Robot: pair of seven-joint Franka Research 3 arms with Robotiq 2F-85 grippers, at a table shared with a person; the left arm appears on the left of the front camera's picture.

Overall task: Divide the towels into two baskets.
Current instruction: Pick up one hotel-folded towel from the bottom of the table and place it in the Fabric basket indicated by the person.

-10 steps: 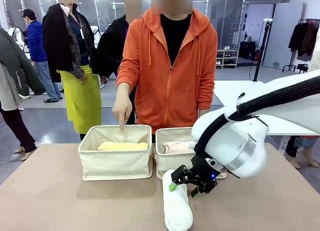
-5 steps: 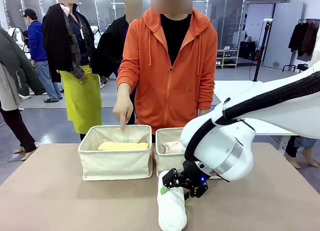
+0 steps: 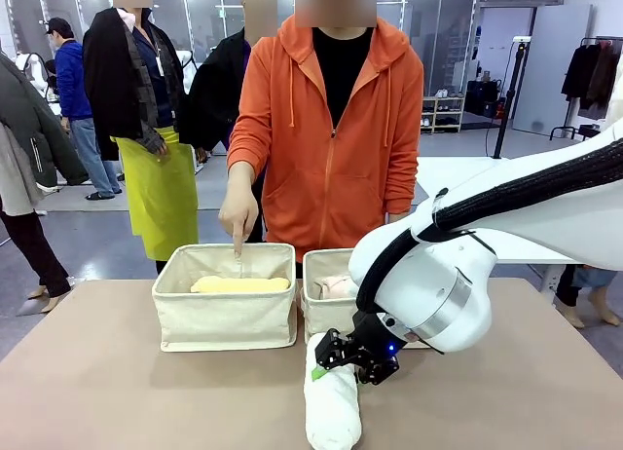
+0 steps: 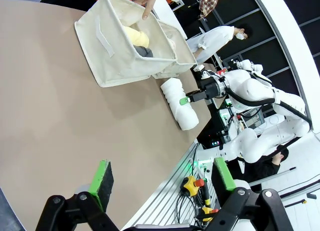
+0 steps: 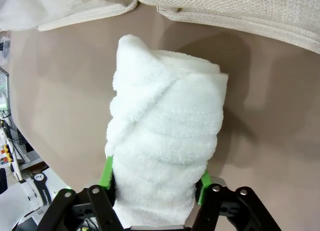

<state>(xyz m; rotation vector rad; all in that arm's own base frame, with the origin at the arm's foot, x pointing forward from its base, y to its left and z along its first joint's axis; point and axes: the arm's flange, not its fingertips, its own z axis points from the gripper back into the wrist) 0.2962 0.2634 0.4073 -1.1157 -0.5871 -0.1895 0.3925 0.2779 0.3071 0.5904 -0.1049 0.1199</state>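
Bench surface, brown, fills the lower half of the front view, with a person in an orange hoodie at the top centre behind it. Right arm sweeps in from the right edge. Two cream baskets stand side by side mid-frame: the left basket holds the pale yellow towel, and in the left wrist view a dark grey towel lies beside it; the right basket holds the light pink towel. The white towel lies on the bench at lower centre, just in front of the right basket. The right end effector is clamped on its upper end. The left end effector hangs wide, nothing between its pads. The person's hand points a finger down into the left basket.
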